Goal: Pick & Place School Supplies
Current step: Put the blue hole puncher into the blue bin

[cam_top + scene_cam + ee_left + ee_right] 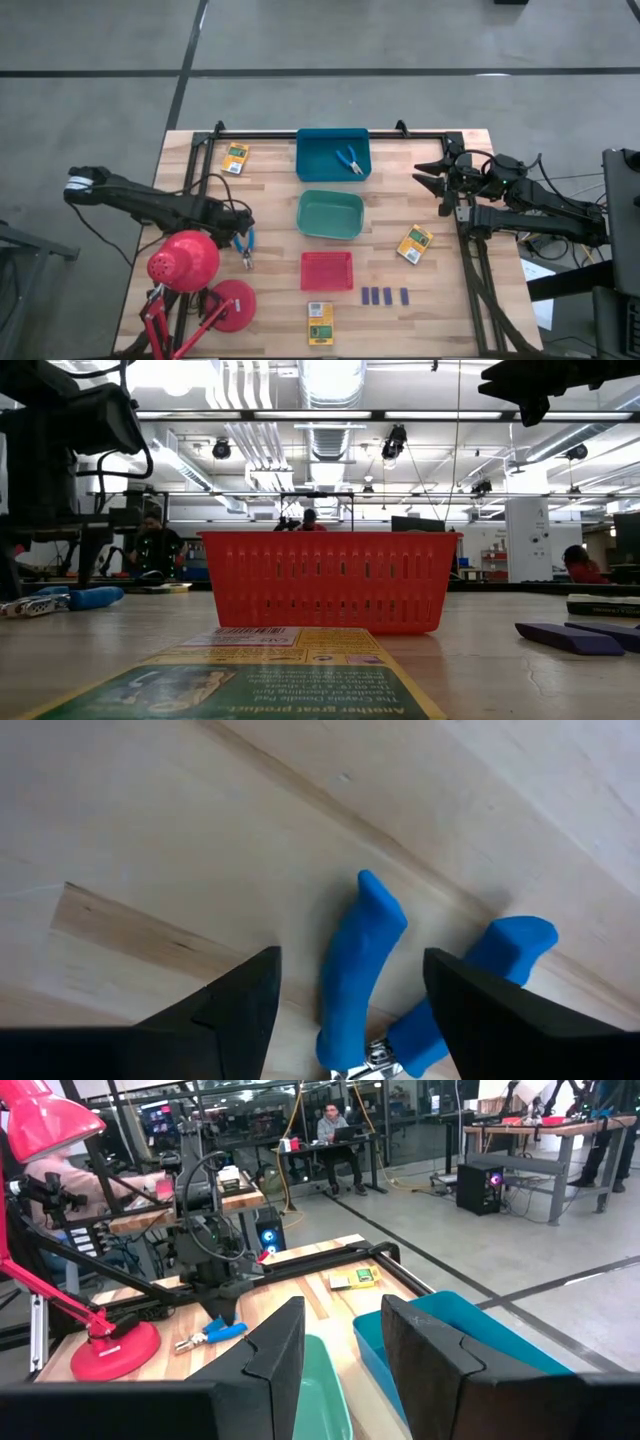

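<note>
A blue-handled scissor-like tool (246, 246) lies flat on the wooden table at the left, beside the red lamp. My left gripper (240, 236) hangs open right above it, pointing down. In the left wrist view the two fingers of my left gripper (350, 960) stand on either side of one blue handle (355, 960); the other handle (500, 955) lies just outside one finger. No touch shows. A second blue-handled tool (349, 160) lies in the blue tray (312, 165). My right gripper (428, 175) waits open and level above the table's far right.
The green tray (330, 215) and the red tray (327, 270) stand in a row in front of the blue one. Yellow-and-green boxes lie at the far left (236, 158), right (415, 243) and near edge (320, 322). Several dark blue blocks (385, 296) lie near the red tray. The red lamp (185, 262) stands close to my left arm.
</note>
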Controlling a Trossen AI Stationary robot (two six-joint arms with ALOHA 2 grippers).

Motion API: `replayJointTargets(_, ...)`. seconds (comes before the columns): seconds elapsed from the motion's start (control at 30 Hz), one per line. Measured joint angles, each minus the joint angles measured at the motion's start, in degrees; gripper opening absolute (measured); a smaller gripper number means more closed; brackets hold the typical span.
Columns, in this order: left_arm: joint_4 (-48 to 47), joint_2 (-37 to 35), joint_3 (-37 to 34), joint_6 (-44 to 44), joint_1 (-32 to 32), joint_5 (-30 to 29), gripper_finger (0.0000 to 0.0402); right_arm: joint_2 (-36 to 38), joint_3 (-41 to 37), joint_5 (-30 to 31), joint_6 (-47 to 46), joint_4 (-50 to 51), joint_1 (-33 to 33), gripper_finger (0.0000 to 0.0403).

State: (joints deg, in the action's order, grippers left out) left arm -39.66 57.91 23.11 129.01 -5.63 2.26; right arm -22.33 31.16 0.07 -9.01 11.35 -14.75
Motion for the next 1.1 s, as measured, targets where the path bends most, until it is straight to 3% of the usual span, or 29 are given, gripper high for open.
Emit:
replayJointTargets(0.8, -1.1, 0.0, -1.0, 0.0, 0.0, 1.9, 0.0046, 0.0, 0.0, 0.0, 0.0, 0.0, 0.0, 0.0128)
replayJointTargets(1.1, -0.7, -1.0, -0.7, -0.1, 0.0, 1.1, 0.0057, 0.0, 0.0, 0.0, 0.0, 0.0, 0.0, 0.0128)
